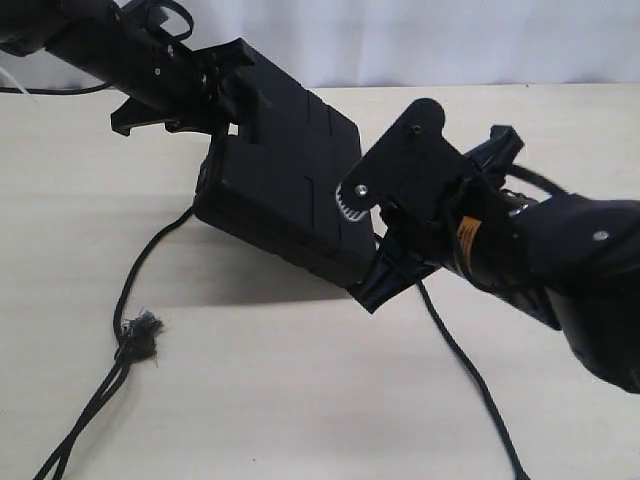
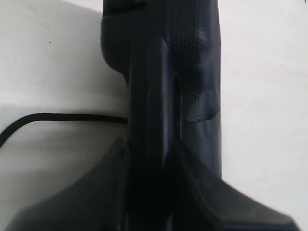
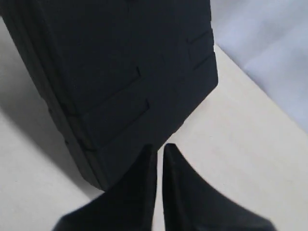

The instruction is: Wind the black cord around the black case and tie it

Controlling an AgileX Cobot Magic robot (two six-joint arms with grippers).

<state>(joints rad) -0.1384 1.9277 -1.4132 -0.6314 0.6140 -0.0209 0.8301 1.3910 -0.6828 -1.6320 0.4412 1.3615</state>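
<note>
The black case point(image 1: 290, 190) is lifted at an angle above the table, its ribbed face up. My left gripper point(image 1: 225, 100) is shut on the case's far upper end; in the left wrist view the case's edge point(image 2: 192, 62) runs between the jaws point(image 2: 150, 144). My right gripper point(image 1: 378, 290) is shut with nothing in it, its tips beside the case's right edge. The black cord point(image 1: 135, 280) leaves from under the case's left side, passes a frayed knot point(image 1: 145, 335) and runs off the front left. Another strand point(image 1: 470, 370) trails front right.
The cream table point(image 1: 300, 400) carries the case's shadow below the lifted case. A pale backdrop point(image 1: 450, 40) closes the far edge. The cord point(image 2: 72, 117) lies flat on the table in the left wrist view. The right arm's bulk fills the right side.
</note>
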